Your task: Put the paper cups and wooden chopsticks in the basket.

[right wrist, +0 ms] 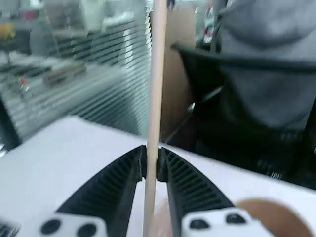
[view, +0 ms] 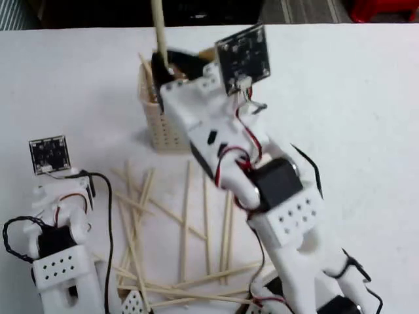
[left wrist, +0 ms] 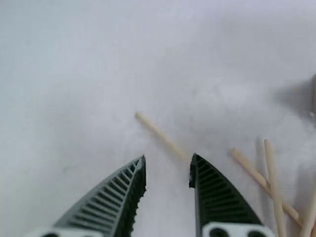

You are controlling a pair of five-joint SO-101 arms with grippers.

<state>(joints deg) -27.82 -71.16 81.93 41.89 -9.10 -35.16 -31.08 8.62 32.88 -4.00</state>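
Fingers [right wrist: 123,175] of the right gripper [right wrist: 151,163] are clamping an upright chopstick [right wrist: 157,74] over the far basket [view: 160,131]. The left gripper [left wrist: 168,168] is hanging spread beside loose chopsticks [view: 185,216].

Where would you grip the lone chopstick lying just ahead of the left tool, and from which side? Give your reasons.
Grip the chopstick near its middle, coming straight down with the open left tool turned so its jaws straddle the shaft. It lies flat on the table, so probably only a top approach fits, and that stretch is clear of the other sticks.
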